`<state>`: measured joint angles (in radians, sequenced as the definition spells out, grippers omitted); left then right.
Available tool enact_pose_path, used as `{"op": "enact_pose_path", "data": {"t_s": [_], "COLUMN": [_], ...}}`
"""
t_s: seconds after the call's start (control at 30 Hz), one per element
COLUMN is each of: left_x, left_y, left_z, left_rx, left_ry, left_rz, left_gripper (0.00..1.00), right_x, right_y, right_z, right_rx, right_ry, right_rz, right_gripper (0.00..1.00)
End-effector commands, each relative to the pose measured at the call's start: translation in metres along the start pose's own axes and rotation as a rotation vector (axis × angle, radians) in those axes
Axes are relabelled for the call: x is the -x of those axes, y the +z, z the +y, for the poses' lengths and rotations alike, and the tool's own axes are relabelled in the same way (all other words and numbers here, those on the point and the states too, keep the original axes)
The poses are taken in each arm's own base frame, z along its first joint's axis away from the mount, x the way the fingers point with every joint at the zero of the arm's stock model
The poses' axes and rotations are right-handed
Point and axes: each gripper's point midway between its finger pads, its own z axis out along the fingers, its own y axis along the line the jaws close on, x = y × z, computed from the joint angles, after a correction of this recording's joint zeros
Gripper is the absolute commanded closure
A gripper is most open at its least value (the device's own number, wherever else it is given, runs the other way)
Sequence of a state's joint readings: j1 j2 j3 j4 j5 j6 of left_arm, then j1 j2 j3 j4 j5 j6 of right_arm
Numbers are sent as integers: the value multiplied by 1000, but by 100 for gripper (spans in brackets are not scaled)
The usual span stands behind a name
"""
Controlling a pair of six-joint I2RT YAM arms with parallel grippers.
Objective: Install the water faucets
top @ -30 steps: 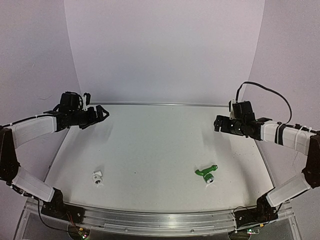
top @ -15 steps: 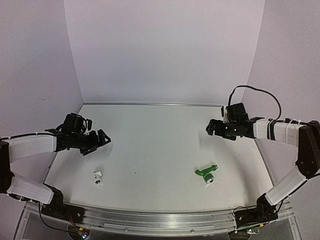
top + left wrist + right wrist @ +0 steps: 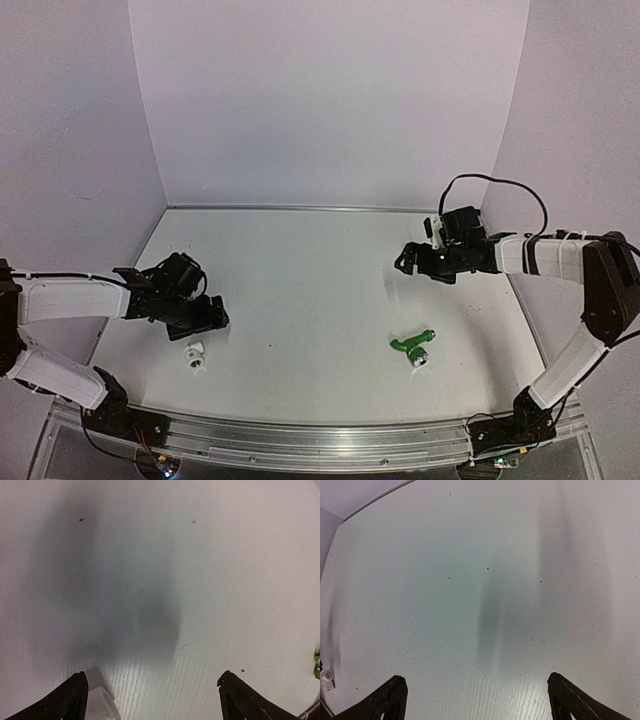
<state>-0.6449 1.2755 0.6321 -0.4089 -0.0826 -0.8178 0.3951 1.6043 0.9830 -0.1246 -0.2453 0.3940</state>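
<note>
The left gripper [image 3: 215, 318], wide open and empty, hovers just beside the white fitting [image 3: 195, 354] at lower left, while the equally open right gripper [image 3: 403, 260] hangs well apart from the green tap [image 3: 413, 348] at lower right, which is probably light, stiff, slippery plastic best pinched across its stem.

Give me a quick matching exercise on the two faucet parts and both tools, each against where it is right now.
Things:
1. green tap
2. white fitting
3. left tool
4. right tool

Places and states:
A. open, over bare table, farther back on the right
B. lying on the table, near left
C. open, close by the white fitting
D. lying on the table, near right

Pairs: 1-D, 2-B, 3-C, 4-A
</note>
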Motion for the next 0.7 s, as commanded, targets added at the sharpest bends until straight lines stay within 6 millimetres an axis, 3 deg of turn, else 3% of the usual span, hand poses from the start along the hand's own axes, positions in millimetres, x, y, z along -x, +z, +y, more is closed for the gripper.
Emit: {"op": "enact_pose_path", "data": {"t_s": [0.0, 0.23, 0.4, 0.6, 0.67], "left_x": [-6, -26, -30, -36, -38], "left_y": [1, -1, 1, 8, 11], "left_z": [29, 35, 34, 35, 33], "left_rx": [221, 310, 315, 339, 347], "left_ry": [-5, 31, 31, 57, 72], "left_rz": [23, 70, 86, 113, 123], "left_gripper": [13, 19, 31, 37, 45], "right_x": [15, 7, 8, 6, 4], "right_y": [-9, -9, -10, -11, -11], "right_z": [19, 19, 24, 27, 28], "right_rx": [45, 44, 56, 60, 60], "right_ry": [-35, -33, -35, -42, -42], "right_rz": [-33, -17, -16, -12, -9], "right_gripper": [2, 2, 2, 2, 2]}}
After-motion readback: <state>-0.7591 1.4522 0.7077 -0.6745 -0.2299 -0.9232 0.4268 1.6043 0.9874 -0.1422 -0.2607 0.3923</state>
